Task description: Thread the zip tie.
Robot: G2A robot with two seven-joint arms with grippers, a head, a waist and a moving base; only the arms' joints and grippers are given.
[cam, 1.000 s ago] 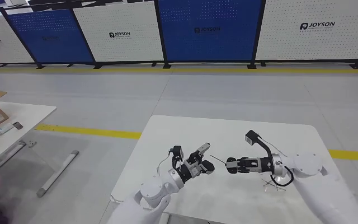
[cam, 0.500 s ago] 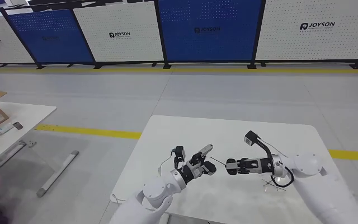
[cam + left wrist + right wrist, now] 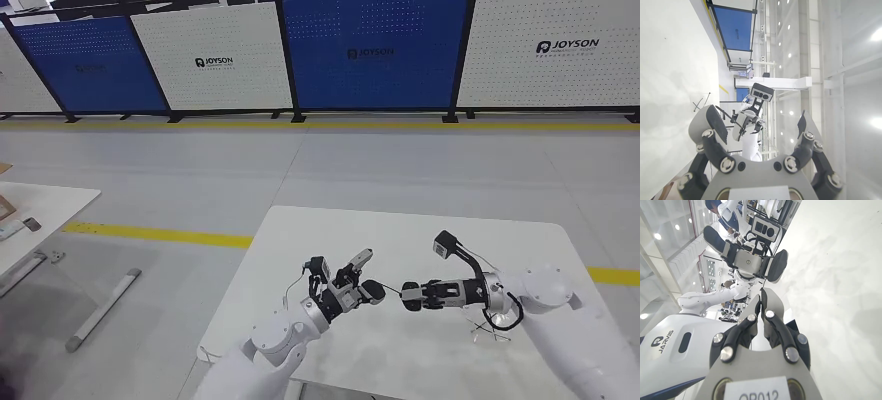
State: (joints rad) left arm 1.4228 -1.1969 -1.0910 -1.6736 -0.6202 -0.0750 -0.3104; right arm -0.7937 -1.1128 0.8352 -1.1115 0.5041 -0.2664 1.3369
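Jaws of the left gripper (image 3: pixel 759 121) are held wide apart, and nothing is gripped between them. Jaws of the right gripper (image 3: pixel 760 299) are pressed together on the zip tie (image 3: pixel 726 114). Both grippers are held above the table (image 3: pixel 450 225), with their tips turned to each other and a small gap kept between them. From the tips of the right jaws the zip tie is pointed, as a thin black strip, towards the left gripper. Its free end is seen close to the left jaw that is nearer to the table; whether this jaw is touched by it cannot be told. The strip is carried in the air above the table. Some more ties (image 3: pixel 492 332) are laid crossed over each other on the table, behind the right jaws and beside the right arm, well apart from the left jaws.
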